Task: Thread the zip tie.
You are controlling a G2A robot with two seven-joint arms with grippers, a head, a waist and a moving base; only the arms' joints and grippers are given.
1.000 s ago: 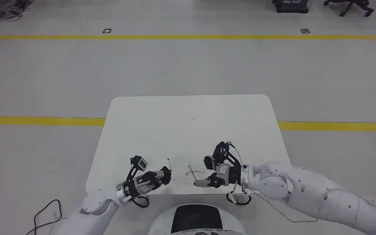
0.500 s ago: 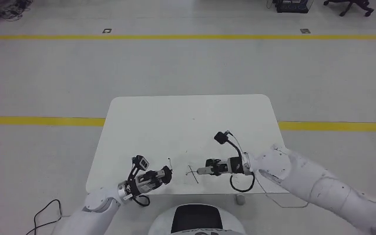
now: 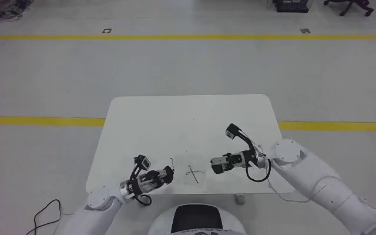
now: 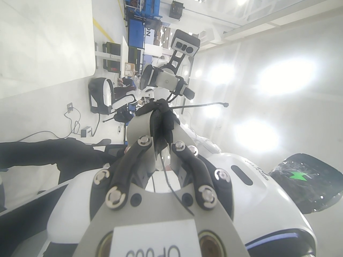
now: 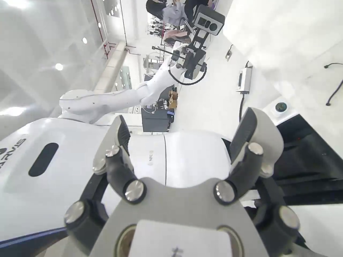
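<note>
One zip tie [image 4: 198,105] is pinched in your left gripper [image 3: 167,173], which is clamped tight on it; its free length sticks out past the fingertips, pointing away from the robot in the top view, roughly across the line between your two arms, with a small knob at its far end; two thin dark strips [image 3: 194,172] lie crossed on the table [image 3: 176,117] between the grippers; your right gripper [image 3: 214,165] sits just beyond them, jaws wide and empty, facing the left; it must, I judge, pass over those strips to meet the held tie.
</note>
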